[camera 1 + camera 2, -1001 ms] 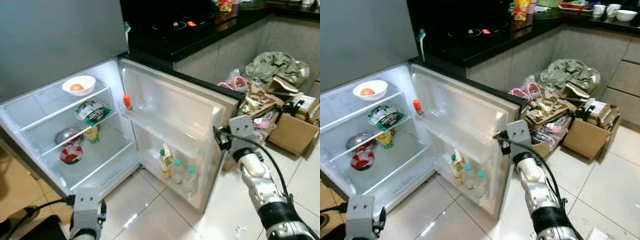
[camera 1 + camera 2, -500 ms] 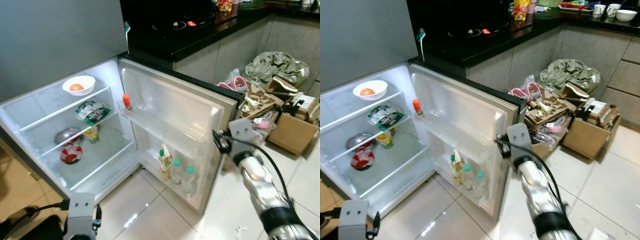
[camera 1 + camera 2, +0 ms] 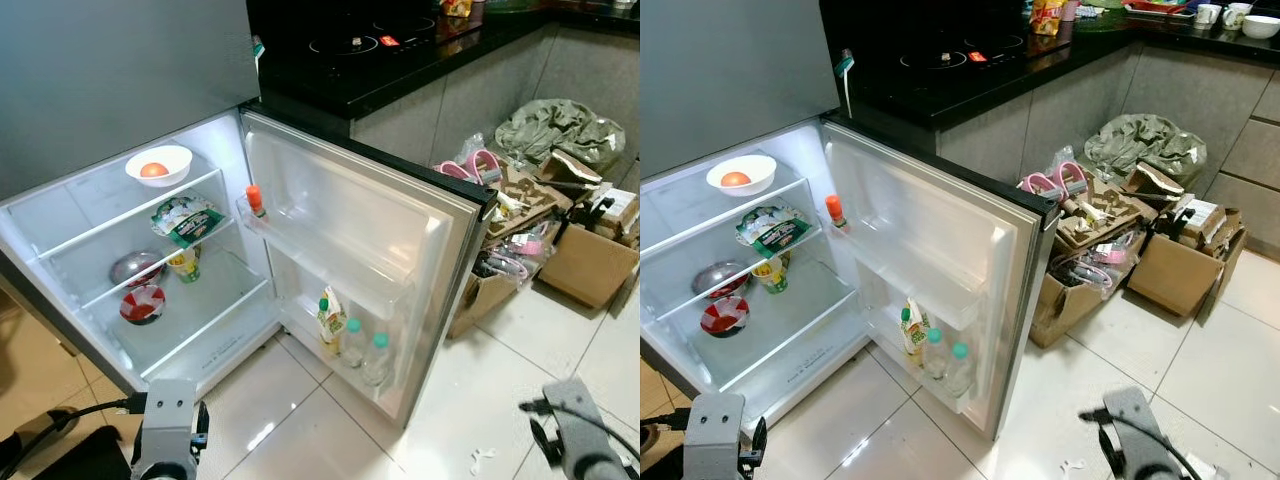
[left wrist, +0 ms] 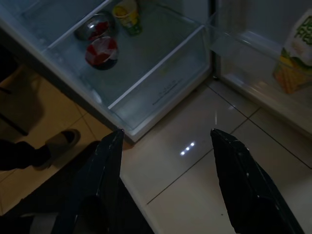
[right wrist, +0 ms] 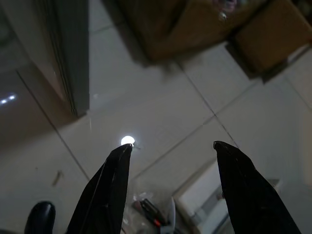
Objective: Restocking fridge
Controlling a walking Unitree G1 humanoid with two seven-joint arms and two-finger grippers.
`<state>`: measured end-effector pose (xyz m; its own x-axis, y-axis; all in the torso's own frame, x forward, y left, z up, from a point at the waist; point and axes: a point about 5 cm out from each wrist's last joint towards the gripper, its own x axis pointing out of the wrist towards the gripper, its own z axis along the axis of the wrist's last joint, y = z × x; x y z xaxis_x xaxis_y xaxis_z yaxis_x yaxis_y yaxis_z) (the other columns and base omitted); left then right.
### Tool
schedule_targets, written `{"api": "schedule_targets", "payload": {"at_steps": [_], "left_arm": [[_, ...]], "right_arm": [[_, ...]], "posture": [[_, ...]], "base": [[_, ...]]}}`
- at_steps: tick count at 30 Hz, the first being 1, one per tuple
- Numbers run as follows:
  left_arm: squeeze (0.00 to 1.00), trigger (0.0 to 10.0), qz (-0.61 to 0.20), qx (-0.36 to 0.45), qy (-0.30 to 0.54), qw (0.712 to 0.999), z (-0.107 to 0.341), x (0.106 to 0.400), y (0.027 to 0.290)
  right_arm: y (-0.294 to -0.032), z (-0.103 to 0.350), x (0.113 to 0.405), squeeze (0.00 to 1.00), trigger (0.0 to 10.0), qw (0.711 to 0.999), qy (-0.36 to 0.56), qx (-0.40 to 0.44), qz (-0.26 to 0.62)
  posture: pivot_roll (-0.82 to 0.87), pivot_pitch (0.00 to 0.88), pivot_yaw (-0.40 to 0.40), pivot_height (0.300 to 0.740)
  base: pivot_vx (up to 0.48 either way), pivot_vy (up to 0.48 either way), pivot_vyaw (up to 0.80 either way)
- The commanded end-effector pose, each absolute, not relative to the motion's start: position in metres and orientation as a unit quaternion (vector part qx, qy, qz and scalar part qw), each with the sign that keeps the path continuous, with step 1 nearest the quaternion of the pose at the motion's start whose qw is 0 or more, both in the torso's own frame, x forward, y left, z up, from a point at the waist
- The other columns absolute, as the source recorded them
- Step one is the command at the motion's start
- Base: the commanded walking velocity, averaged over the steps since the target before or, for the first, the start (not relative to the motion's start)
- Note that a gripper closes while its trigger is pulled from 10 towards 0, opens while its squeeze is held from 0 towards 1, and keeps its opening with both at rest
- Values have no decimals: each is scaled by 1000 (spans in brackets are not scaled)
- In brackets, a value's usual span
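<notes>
Nearest to us we logged the left gripper [image 4: 165,183], low over the tiled floor [image 3: 300,420] in front of the fridge, its fingers [image 4: 105,180] spread wide and empty. The right gripper [image 5: 170,190] likewise hung low over the tiles, beyond the door's free edge, its fingers [image 5: 243,195] parted and holding nothing.

Next we recorded the fridge [image 3: 140,250], its lower compartment lit and its door [image 3: 940,270] swung fully open.

Door contents:
- lowest door shelf: a yellow-green carton [image 3: 331,318] and two clear bottles with green caps [image 3: 365,350], standing side by side;
- upper door rack: a small bottle with an orange cap [image 3: 254,201], at the hinge end.

Compartment contents:
- bottom shelf: a red-and-white covered dish [image 3: 142,303], a metal bowl [image 3: 136,268] behind it, and a yellow cup [image 3: 184,266] beside the bowl;
- middle shelf: a green-and-white packet [image 3: 187,219];
- top shelf: a white bowl [image 3: 159,165] with an orange item inside.

Beyond the door we noted open cardboard boxes [image 3: 1180,270] and mixed clutter on the floor, with a crumpled grey-green bag [image 3: 1145,145] against the cabinets. Farthest off, the black surface [image 3: 970,70] carried a hob, packets and cups at its far end.

In the left wrist view we also saw a person's shoe [image 4: 58,144] on the floor beside the fridge.
</notes>
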<state>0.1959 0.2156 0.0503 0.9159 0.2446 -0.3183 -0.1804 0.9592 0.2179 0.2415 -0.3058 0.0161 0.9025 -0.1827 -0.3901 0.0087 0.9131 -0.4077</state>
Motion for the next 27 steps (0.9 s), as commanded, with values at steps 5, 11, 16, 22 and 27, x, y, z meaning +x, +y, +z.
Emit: {"api": "schedule_targets", "payload": {"at_steps": [5,11,16,22,27], "left_arm": [[0,10000,113,112,198,967,44,188,225],[0,10000,104,128,221,961,36,170,229],[0,10000,104,131,227,959,35,164,231],[0,10000,110,131,226,959,36,162,232],[0,10000,112,140,234,955,33,153,237]], "right_arm": [[-326,87,288,0,10000,966,82,-221,-107],[-306,179,349,0,10000,966,-63,-229,-103],[-284,204,368,0,10000,967,-98,-224,-76],[-242,213,383,0,10000,969,-118,-218,24],[-223,208,382,0,10000,964,-122,-215,94]], "posture": [[-114,139,50,721],[-105,140,62,721],[-82,139,71,721],[-70,140,68,721],[-73,149,75,721]], "base": [[0,0,0],[0,0,0],[0,0,0],[0,0,0],[0,0,0]]}}
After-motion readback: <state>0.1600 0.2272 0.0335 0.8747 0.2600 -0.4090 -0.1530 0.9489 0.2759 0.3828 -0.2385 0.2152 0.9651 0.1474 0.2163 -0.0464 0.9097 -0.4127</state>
